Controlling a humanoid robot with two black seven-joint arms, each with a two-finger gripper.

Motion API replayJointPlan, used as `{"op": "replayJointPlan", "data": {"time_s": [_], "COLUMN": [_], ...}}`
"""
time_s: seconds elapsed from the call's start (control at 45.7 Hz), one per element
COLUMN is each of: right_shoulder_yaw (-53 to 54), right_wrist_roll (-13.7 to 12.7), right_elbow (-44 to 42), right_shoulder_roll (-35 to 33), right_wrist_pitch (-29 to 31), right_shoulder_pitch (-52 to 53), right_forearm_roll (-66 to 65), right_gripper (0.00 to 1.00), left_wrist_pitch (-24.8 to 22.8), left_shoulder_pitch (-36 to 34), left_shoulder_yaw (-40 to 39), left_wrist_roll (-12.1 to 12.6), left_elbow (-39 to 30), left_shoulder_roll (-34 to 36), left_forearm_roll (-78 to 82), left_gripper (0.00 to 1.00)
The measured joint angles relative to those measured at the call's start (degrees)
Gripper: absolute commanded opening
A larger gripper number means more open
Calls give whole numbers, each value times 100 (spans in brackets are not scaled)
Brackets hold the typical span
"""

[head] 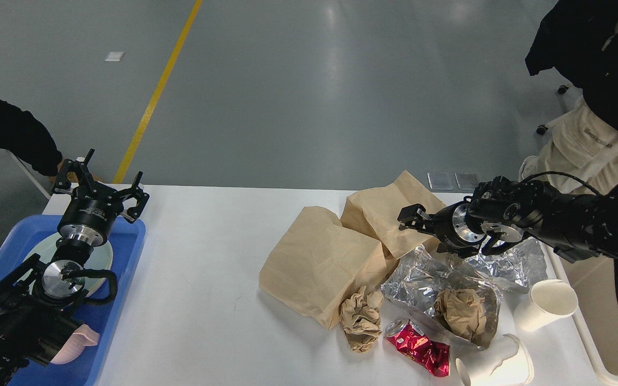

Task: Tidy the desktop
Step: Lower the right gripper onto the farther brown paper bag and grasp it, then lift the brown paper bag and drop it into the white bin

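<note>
Brown paper bags [341, 241] crowd your table's [207, 268] right side; your right claw [409, 217] hovers over them, grip unreadable, while your left claw [106, 188] sits spread.

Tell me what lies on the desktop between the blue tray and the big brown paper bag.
Nothing: in the head view the desktop is bare white between the blue tray and the brown paper bag.

Left tool [106, 188] fingers spread; right tool [408, 216] too dark.
</note>
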Motion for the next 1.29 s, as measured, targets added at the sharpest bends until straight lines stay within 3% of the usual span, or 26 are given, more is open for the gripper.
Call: {"op": "replayJointPlan", "data": {"time_s": [0.044, 0.109, 0.328, 0.46, 1.291], "right_shoulder_yaw": [22, 54, 42, 47, 241], "right_wrist_roll": [1, 2, 16, 17, 44], "right_elbow": [0, 0, 1, 17, 70], "right_shoulder_roll": [20, 31, 57, 120, 70], "right_wrist_pitch": [-25, -32, 43, 65, 1712], "right_shoulder_pitch": [-13, -21, -46, -45, 1114], "right_forearm_roll": [-8, -26, -180, -604, -778], "right_gripper": [91, 78, 17, 0, 0], "left_wrist_pitch": [0, 0, 0, 0, 0], "left_shoulder_pitch": [0, 0, 0, 0, 0], "left_shoulder_yaw": [0, 0, 0, 0, 0], "left_wrist_roll": [0, 0, 0, 0, 0], "left_elbow": [0, 0, 0, 0, 0], "left_shoulder_roll": [0, 0, 0, 0, 0], "left_forearm_roll": [0, 0, 0, 0, 0], "left_gripper": [96, 96, 96, 96, 96]}}
